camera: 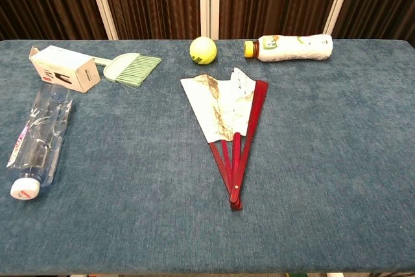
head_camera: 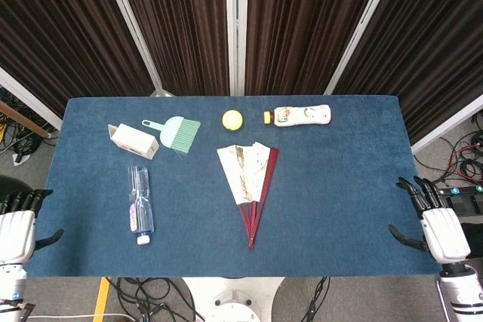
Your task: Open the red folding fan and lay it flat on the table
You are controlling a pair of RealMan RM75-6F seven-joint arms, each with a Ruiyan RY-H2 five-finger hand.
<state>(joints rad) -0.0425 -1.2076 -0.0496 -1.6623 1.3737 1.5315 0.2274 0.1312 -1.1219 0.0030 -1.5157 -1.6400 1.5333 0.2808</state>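
Note:
The red folding fan (head_camera: 250,181) lies flat on the blue table (head_camera: 339,186) near its middle, partly spread, with white painted paper and red ribs meeting at a pivot toward the front edge. The chest view shows the same fan (camera: 228,118) with its pivot nearest the camera. My left hand (head_camera: 16,224) hangs off the table's left edge, fingers apart, holding nothing. My right hand (head_camera: 434,220) is off the right edge, fingers also spread and empty. Both hands are far from the fan. Neither hand shows in the chest view.
A clear plastic bottle (head_camera: 139,203) lies left of the fan. Behind it are a white carton (head_camera: 134,141) and a green hand brush (head_camera: 175,131). A yellow ball (head_camera: 232,119) and a lying drink bottle (head_camera: 300,115) sit at the back.

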